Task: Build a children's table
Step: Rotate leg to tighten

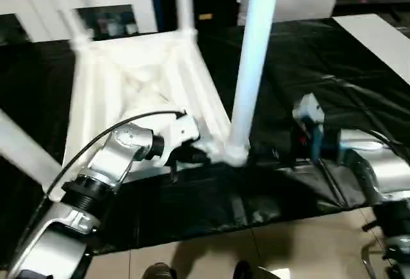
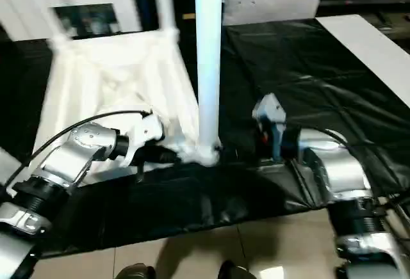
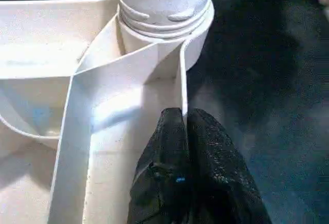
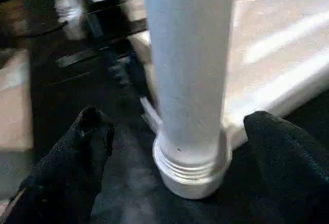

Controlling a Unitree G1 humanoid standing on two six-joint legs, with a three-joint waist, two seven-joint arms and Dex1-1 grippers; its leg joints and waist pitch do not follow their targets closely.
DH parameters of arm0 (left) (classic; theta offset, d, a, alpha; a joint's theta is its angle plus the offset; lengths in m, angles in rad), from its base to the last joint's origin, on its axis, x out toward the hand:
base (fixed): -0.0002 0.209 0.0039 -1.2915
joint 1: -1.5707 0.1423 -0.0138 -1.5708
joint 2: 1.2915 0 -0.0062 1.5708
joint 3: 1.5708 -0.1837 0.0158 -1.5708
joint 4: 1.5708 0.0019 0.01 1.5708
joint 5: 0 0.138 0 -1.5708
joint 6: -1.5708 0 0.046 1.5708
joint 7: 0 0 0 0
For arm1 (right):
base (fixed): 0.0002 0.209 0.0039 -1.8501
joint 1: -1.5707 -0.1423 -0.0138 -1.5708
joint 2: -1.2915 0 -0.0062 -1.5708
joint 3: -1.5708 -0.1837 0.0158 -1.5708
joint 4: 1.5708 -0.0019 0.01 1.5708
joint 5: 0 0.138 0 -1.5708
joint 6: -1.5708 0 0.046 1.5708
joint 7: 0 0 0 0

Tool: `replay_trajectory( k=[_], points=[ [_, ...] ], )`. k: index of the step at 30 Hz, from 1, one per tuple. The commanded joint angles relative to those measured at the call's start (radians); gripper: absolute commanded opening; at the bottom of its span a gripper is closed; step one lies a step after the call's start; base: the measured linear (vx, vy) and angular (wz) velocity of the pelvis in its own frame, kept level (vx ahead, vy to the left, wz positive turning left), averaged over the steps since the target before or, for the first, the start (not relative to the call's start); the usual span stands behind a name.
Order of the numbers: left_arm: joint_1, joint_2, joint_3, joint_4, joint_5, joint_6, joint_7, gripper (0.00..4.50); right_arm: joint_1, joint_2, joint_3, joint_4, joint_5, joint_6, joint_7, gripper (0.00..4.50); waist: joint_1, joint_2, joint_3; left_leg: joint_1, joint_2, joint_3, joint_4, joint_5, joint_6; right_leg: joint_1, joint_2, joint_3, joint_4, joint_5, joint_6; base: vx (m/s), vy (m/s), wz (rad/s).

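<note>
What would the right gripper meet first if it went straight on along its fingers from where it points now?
Most likely the near-corner leg: in the right wrist view it stands upright between the open right gripper, just above its threaded base in the corner socket. Depth is unclear, but nothing appears in between.

one table top point(image 1: 138, 87) is counted, upside down on one black sheet point(image 1: 320, 74). four legs are counted on it, the nearest leg point(image 1: 253, 61) included. two grippers are counted beside that leg.
</note>
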Motion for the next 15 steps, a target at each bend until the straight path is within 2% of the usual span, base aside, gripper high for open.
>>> replay_trajectory(
  k=[1,3,4,6,7,9,13,15],
  points=[
    [0.002,0.008,-0.068,-0.028,-0.007,-0.028,-0.114,0.0,-0.004,-0.028,0.021,-0.028,0.031,0.027,0.079,4.04,-0.004,-0.019,-0.095,0.004,0.026,0.016,-0.063,-0.125,0.116,0.072,-0.067,0.069,-0.068,-0.442,-0.072,0.0,0.0,0.0],
    [0.0,0.012,-0.073,-0.03,-0.011,-0.031,-0.132,0.0,-0.007,-0.035,0.029,-0.03,0.04,0.04,0.1,3.87,0.0,-0.018,-0.096,0.008,0.026,0.017,-0.065,-0.132,0.111,0.069,-0.065,0.072,-0.067,-0.44,-0.075,0.0,0.0,0.0],
    [-0.001,0.014,-0.077,-0.031,-0.014,-0.036,-0.141,0.0,-0.009,-0.039,0.035,-0.031,0.042,0.044,0.112,3.72,0.001,-0.021,-0.096,0.01,0.025,0.019,-0.065,-0.139,0.108,0.068,-0.064,0.072,-0.068,-0.45,-0.074,0.0,0.0,0.0],
    [-0.011,0.014,-0.09,-0.029,-0.011,-0.058,-0.174,0.0,-0.018,-0.041,0.071,-0.019,0.027,0.046,0.145,3.6,0.001,-0.025,-0.097,0.009,0.023,0.023,-0.066,-0.14,0.104,0.068,-0.063,0.077,-0.067,-0.469,-0.068,0.0,0.0,0.0],
    [-0.011,0.014,-0.09,-0.029,-0.011,-0.058,-0.174,0.0,-0.018,-0.041,0.071,-0.019,0.027,0.046,0.145,3.54,0.001,-0.025,-0.097,0.008,0.023,0.023,-0.066,-0.136,0.104,0.068,-0.063,0.078,-0.067,-0.469,-0.068,0.0,0.0,0.0],
    [-0.016,0.012,-0.093,-0.024,-0.005,-0.069,-0.18,0.0,-0.022,-0.035,0.086,-0.008,0.018,0.041,0.157,3.26,0.002,-0.02,-0.1,0.009,0.025,0.024,-0.066,-0.128,0.105,0.066,-0.064,0.083,-0.064,-0.457,-0.076,0.0,0.0,0.0],
    [-0.02,0.002,-0.089,-0.015,-0.005,-0.075,-0.178,0.0,-0.033,-0.013,0.11,0.012,0.011,0.034,0.17,3.07,0.004,-0.024,-0.103,0.008,0.026,0.025,-0.066,-0.116,0.105,0.066,-0.065,0.087,-0.057,-0.423,-0.097,0.0,0.0,0.0],
    [-0.019,0.003,-0.089,-0.014,-0.005,-0.076,-0.181,0.0,-0.038,-0.005,0.118,0.018,0.011,0.033,0.17,2.77,0.005,-0.024,-0.104,0.007,0.026,0.026,-0.066,-0.116,0.104,0.068,-0.065,0.087,-0.057,-0.421,-0.098,0.0,0.0,0.0]
  ],
)
